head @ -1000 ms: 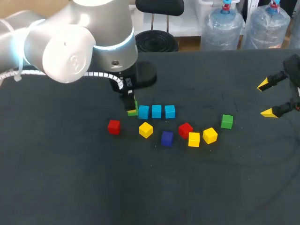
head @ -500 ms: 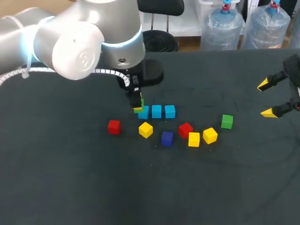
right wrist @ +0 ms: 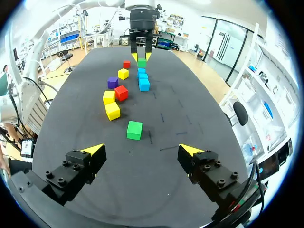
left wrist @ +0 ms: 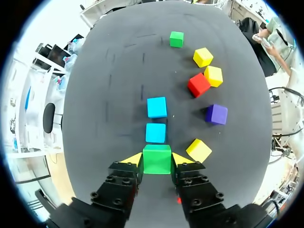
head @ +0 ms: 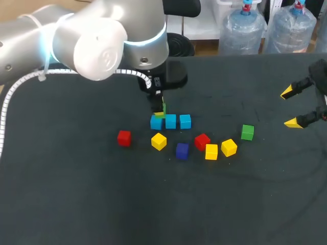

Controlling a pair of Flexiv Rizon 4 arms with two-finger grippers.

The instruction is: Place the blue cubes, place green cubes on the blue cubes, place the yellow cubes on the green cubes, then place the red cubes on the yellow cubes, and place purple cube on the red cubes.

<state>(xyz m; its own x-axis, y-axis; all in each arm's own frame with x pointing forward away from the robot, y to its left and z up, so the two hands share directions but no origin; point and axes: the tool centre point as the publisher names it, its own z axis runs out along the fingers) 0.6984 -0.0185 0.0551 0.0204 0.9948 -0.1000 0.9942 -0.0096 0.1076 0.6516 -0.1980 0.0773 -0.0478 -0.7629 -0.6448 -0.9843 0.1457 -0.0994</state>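
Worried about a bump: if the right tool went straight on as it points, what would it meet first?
Probably the lone green cube ahead of the open right tool, or bare table just beside it; depth is unclear.

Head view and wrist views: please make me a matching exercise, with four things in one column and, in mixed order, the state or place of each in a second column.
Column one:
1. left gripper
2. right gripper
3. purple cube
4. free green cube

Column two:
a. open, holding nothing
b. lies between a yellow cube and a red cube
c. lies apart from the others, nearest the right gripper
d. shut on a second green cube, over the end of the row of blue cubes

Pairs: 1-d, 2-a, 3-b, 4-c.
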